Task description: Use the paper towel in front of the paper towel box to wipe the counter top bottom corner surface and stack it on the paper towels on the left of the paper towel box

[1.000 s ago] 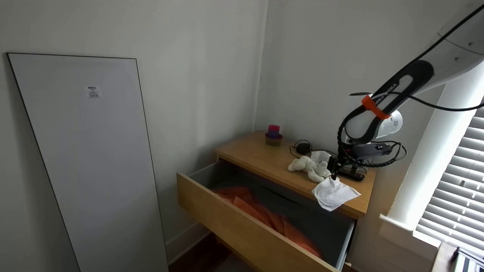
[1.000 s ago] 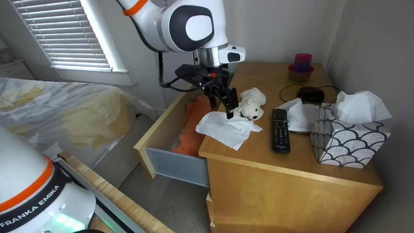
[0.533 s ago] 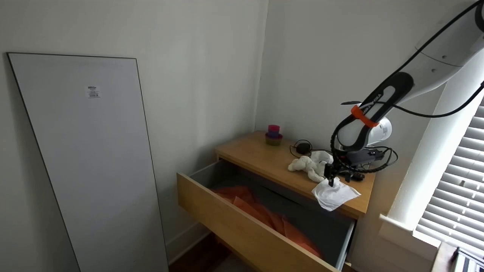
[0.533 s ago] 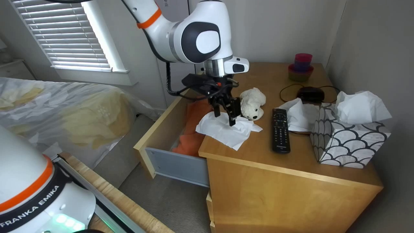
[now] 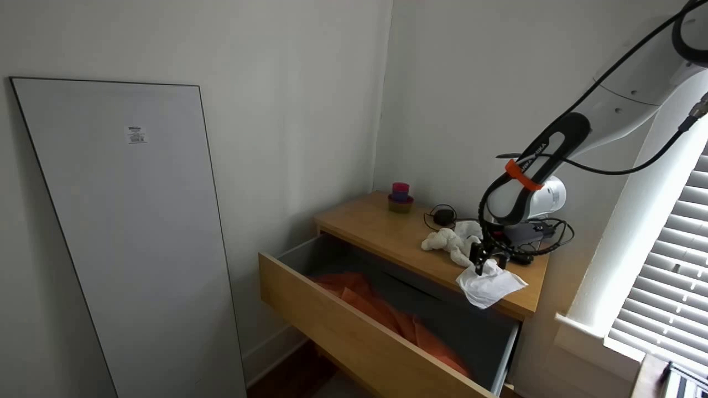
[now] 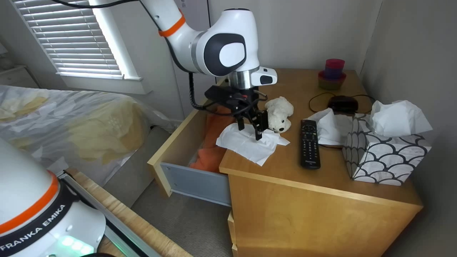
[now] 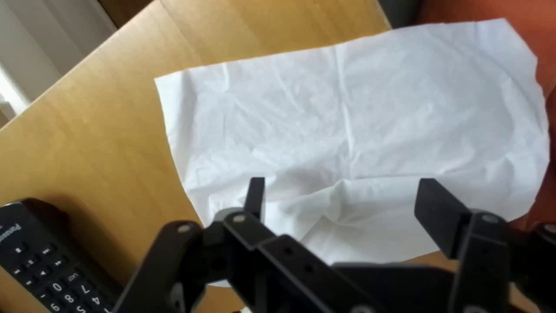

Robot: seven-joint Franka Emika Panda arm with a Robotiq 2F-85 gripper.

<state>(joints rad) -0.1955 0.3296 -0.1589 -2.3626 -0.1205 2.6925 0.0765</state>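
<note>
A white paper towel (image 6: 242, 150) lies crumpled and spread at the corner of the wooden counter top (image 6: 285, 162). One side of it hangs past the edge over the open drawer; it also shows in an exterior view (image 5: 489, 290) and in the wrist view (image 7: 286, 117). My gripper (image 6: 250, 132) is open and empty, pointing down just above the towel. In the wrist view, my gripper (image 7: 342, 187) has its fingers apart on either side of a raised fold. I cannot tell if the tips touch it. The patterned paper towel box (image 6: 391, 159) stands with other white paper towels (image 6: 332, 126) left of it.
A black remote (image 6: 310, 144) lies between the towel and the box. A white plush dog (image 6: 278, 109) sits close behind the gripper. An open drawer (image 5: 354, 326) holds orange cloth (image 5: 381, 309). A cabled black device (image 6: 342, 104) and stacked cups (image 6: 334, 71) stand farther back.
My gripper has come down closer to the paper towel and shifted slightly, staying open. The paper towel and the other things have not moved.
</note>
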